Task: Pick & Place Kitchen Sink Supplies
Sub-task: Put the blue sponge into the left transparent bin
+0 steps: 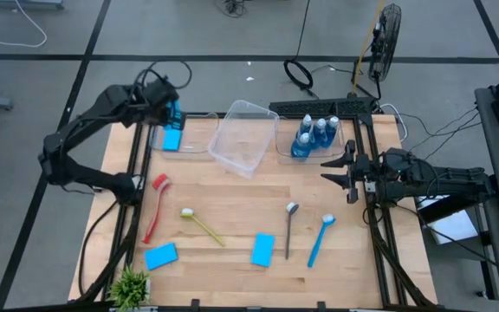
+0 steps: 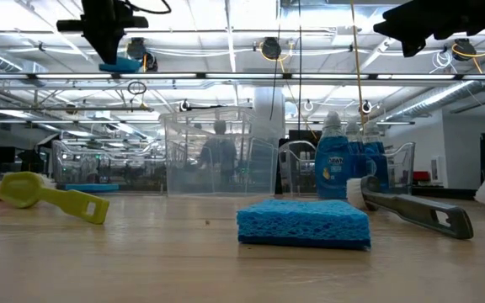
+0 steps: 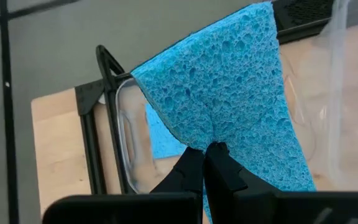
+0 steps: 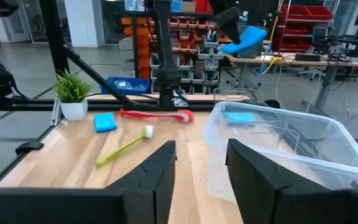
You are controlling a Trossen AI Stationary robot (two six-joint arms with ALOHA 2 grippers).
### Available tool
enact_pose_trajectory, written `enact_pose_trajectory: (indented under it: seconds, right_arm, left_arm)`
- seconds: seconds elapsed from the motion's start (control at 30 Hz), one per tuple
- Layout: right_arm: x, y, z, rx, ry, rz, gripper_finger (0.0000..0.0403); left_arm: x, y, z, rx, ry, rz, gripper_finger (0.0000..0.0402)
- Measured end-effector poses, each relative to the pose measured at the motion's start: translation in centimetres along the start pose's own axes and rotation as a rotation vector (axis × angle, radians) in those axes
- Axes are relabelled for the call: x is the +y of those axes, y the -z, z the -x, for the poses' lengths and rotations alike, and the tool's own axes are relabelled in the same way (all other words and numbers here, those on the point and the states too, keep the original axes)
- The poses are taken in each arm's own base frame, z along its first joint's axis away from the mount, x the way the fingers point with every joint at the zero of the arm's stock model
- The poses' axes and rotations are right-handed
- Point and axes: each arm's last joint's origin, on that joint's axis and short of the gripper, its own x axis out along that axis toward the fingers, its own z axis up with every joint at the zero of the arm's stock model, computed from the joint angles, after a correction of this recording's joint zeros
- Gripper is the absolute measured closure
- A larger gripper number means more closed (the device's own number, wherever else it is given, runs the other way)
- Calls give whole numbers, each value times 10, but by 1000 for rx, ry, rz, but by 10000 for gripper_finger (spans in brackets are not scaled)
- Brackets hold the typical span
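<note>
My left gripper (image 1: 173,111) is high over the table's far left corner, shut on a bright-blue sponge (image 3: 229,93). Under it stands a clear bin (image 1: 199,149) with another blue sponge (image 1: 172,139) lying flat inside. Blue bottles (image 1: 314,134) stand in a clear bin at the far right. On the table lie a red brush (image 1: 157,206), a yellow brush (image 1: 200,224), two blue sponges (image 1: 161,256) (image 1: 263,249), a grey brush and a blue brush (image 1: 320,238). My right gripper (image 1: 345,169) waits open at the right edge. My left gripper pinches the sponge between its two fingers near one edge (image 3: 211,134), and the sponge creases where they meet. The fingers slant downward. The sponge is lifted clear above the far-left bin and stands out beyond the fingertips (image 3: 219,155).
A third clear bin (image 1: 243,136) sits askew between the two others at the far edge. A small green plant (image 1: 131,286) stands at the near left corner. Black frame rails run along the left and right table edges. Bare wood lies in the table's middle.
</note>
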Motion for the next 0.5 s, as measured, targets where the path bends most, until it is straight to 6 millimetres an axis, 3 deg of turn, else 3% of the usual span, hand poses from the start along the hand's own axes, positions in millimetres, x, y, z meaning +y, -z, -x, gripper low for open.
enact_pose_trajectory:
  seconds: [0.3, 0.5]
  right_arm:
    - [0, 0, 0, 0, -1, -1, 273]
    - [0, 0, 0, 0, -4, -2, 273]
  left_arm:
    - [22, -26, -22, 40, 34, 58, 401]
    - [21, -42, -47, 80, 46, 53, 401]
